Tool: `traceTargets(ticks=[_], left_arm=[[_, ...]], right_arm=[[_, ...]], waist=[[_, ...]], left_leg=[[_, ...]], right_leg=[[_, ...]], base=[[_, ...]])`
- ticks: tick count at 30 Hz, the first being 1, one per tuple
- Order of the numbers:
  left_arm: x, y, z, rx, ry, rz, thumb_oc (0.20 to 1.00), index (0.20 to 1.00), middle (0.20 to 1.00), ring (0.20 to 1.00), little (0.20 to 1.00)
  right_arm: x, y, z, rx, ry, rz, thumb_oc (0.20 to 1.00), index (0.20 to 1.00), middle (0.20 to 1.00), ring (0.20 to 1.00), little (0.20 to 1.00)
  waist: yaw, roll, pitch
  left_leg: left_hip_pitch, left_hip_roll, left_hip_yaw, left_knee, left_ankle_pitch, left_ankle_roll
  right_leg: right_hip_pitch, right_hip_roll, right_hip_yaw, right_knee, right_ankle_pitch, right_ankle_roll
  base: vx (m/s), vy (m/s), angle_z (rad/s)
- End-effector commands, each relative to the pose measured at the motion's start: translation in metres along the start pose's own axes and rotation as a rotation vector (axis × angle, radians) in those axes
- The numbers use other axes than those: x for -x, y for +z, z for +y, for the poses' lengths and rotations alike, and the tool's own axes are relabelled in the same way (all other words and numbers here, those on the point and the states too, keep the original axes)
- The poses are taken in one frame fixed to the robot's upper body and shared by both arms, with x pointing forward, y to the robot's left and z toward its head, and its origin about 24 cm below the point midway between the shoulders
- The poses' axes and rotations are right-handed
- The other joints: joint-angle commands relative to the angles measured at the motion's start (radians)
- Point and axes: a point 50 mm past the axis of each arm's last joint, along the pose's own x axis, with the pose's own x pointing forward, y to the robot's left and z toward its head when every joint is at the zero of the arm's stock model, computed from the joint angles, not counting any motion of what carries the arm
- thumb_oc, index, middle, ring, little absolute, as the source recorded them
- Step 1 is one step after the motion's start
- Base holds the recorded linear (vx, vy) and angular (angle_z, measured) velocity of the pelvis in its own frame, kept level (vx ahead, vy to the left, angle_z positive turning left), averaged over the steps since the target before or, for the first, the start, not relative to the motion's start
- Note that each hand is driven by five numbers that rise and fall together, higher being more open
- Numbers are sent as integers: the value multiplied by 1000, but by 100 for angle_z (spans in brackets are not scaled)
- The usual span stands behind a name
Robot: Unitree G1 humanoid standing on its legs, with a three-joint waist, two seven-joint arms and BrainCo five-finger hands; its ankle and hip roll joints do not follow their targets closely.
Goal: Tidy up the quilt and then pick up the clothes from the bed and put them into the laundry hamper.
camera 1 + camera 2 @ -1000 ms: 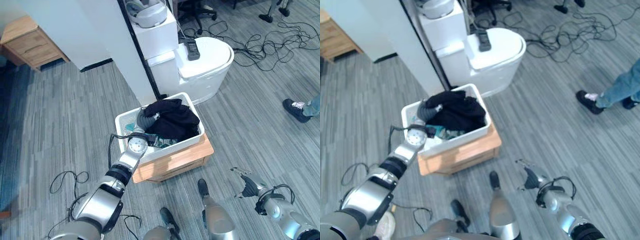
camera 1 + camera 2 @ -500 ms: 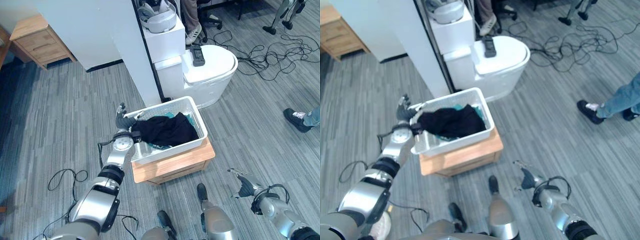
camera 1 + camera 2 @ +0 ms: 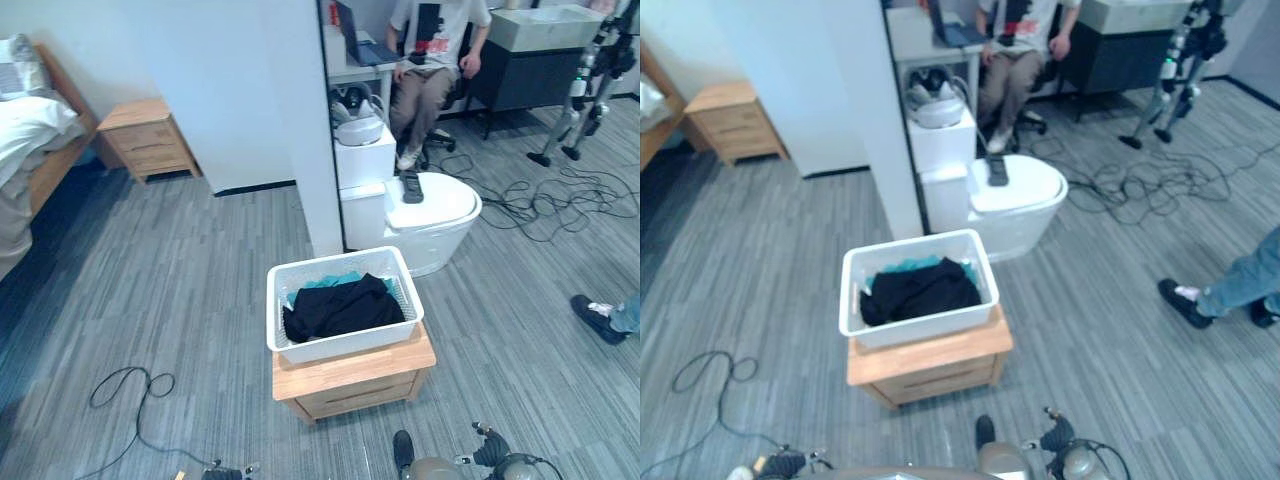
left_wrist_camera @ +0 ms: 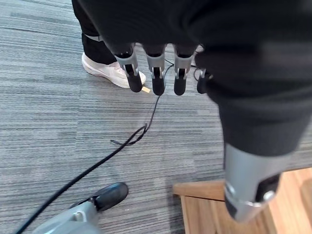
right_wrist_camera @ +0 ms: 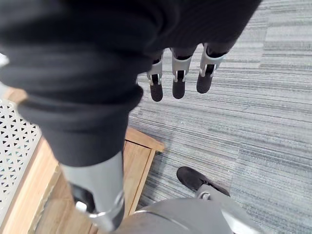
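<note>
One heap of black clothes [image 3: 340, 308] lies inside the white laundry hamper [image 3: 343, 345] on a low wooden cabinet [image 3: 352, 378], while both hands, left hand [image 4: 161, 63] and right hand [image 5: 178, 73], hang beside it with fingers relaxed, holding nothing.

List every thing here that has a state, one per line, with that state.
laundry hamper: upright on the wooden stand, holding clothes
black garment: heaped inside the hamper
teal garment: under the black one
left hand: open, empty
right hand: open, empty
</note>
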Motion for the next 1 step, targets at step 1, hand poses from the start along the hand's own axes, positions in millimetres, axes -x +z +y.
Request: traceTargets(ticks=[1], left_arm=[[-7, 48, -3, -27, -10, -117, 1000, 1000, 1000, 1000, 1000]], right_arm=[[-7, 17, -8, 131, -3, -30, 1000, 1000, 1000, 1000, 1000]], waist=[[-8, -2, 30]], left_leg=[[-17, 56, -30, 3, -16, -50]], right_leg=[[46, -75, 12, 48, -162, 131]], base=[[0, 0, 0]])
